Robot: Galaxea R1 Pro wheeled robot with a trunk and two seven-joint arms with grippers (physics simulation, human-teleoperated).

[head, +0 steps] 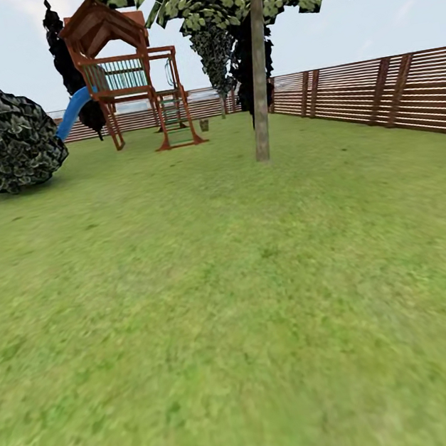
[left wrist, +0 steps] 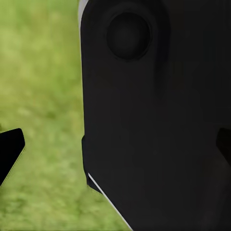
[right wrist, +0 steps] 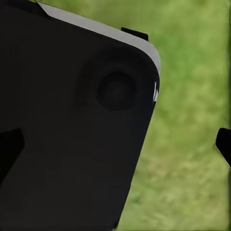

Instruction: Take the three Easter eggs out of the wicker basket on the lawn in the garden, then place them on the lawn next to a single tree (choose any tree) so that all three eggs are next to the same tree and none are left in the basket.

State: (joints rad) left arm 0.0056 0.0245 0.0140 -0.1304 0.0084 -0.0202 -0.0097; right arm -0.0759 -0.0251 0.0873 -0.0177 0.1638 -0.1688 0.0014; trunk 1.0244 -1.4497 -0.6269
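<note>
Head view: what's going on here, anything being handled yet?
Nothing is being handled. The robot looks out over the mottled green lawn towards a tree with a straight pale grey-brown trunk, a wooden play frame with a blue slide and the brown slatted fence. A small dark object, possibly the basket, stands far off beside the frame, too small to tell. Both wrist views show dark robot body over grass; finger tips sit at the edges, apart.
</note>
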